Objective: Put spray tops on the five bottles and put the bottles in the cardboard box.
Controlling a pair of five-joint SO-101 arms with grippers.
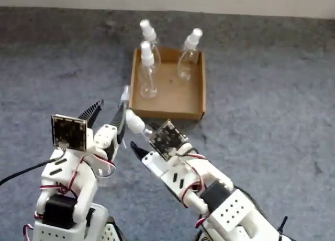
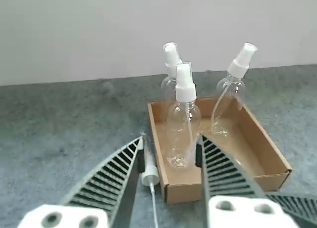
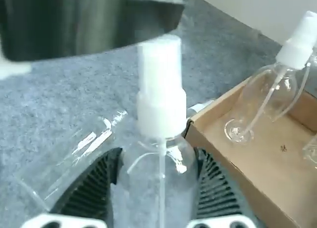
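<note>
Right gripper (image 3: 157, 163): clamped on a capped bottle (image 3: 159, 109) — tilted.
Left gripper (image 2: 170, 141): fingers wide (loose spray top (image 2: 150, 176) beside).

High view: fixed camera above and behind the 2 arms; we look steeply down over the grey table (image 1: 272, 84) toward the far wall, with the cardboard box (image 1: 167, 97) mid-frame, well off. Left wrist view: we face forward, slightly downward, between the left gripper (image 2: 171, 139) fingers, box near ahead, wall beyond. Right wrist view: very close behind the right gripper (image 3: 158, 154) and its clasped bottle (image 3: 148, 178), facing the box corner. All 3 views share the box and the capped bottles (image 1: 148, 73) at it
</note>
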